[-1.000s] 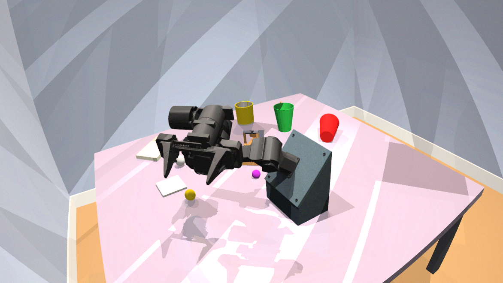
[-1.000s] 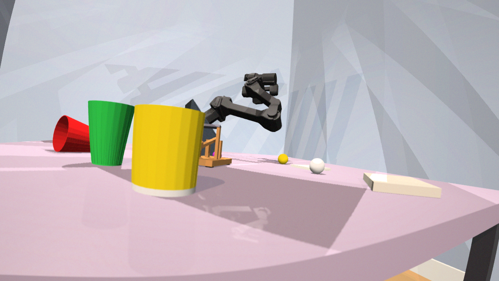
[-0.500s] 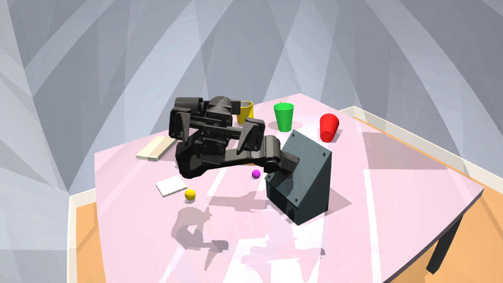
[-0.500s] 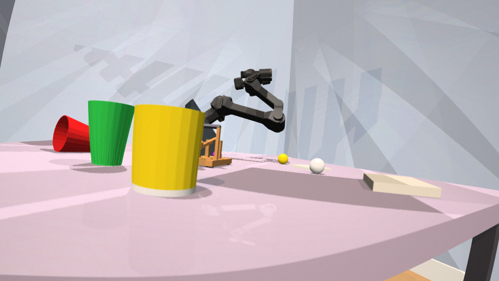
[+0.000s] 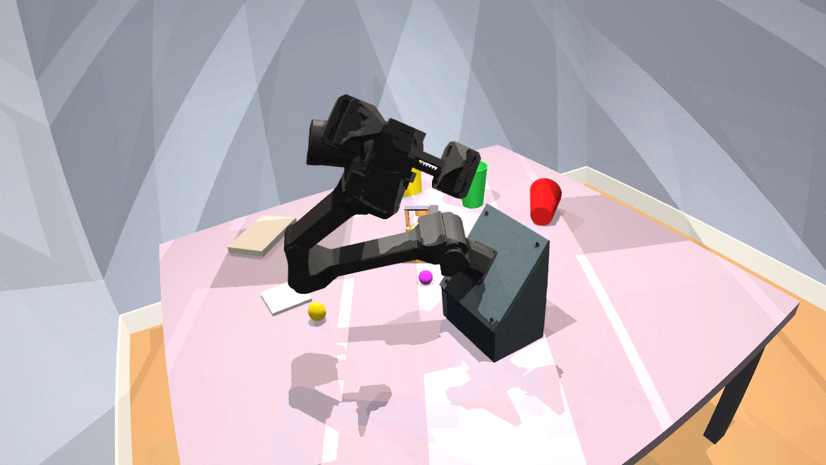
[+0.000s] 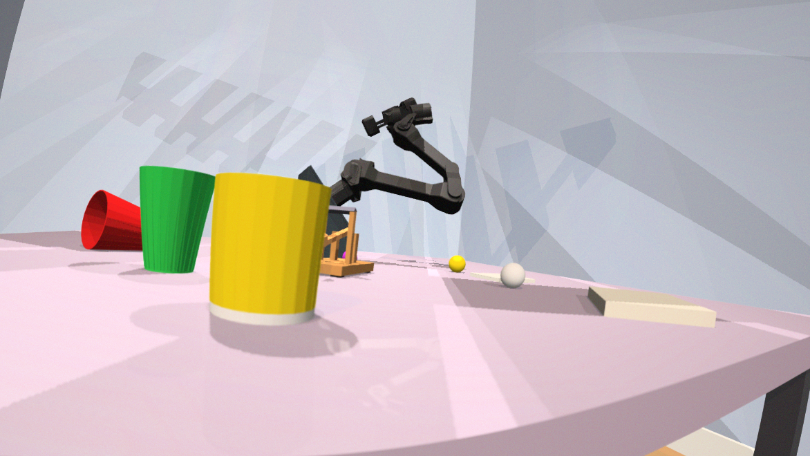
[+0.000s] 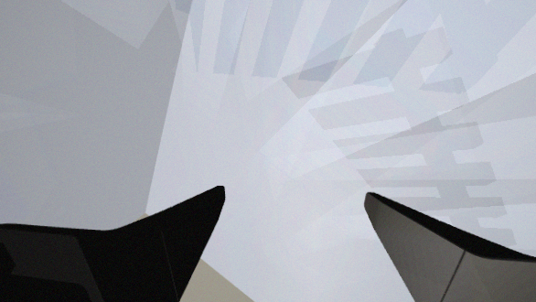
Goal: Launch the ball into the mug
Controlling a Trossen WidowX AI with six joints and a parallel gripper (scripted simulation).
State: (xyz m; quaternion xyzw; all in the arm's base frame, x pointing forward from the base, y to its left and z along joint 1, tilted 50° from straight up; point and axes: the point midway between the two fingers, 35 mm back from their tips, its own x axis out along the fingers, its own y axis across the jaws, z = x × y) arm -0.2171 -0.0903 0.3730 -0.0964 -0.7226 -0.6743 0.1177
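My gripper (image 5: 406, 147) (image 6: 389, 115) (image 7: 293, 195) is open and empty, raised high above the table, its fingers spread wide. The wooden catapult (image 5: 407, 219) (image 6: 354, 267) stands on the table, partly hidden behind the arm in the top view and behind the yellow mug in the exterior view. The yellow mug (image 5: 412, 186) (image 6: 266, 243) stands upright beyond it. A magenta ball (image 5: 425, 276) (image 6: 345, 255) lies near the catapult. A larger yellow ball (image 5: 316, 311) (image 6: 457, 263) and a white ball (image 6: 512, 275) lie on the table. The catapult's cup is hidden.
A green cup (image 5: 473, 193) (image 6: 173, 220) stands beside the yellow mug. A red cup (image 5: 543, 199) (image 6: 116, 223) lies on its side. The dark wedge base (image 5: 511, 259) carries the arm. A cream block (image 5: 263, 235) (image 6: 657, 312) and a thin white plate (image 5: 285, 300) lie flat.
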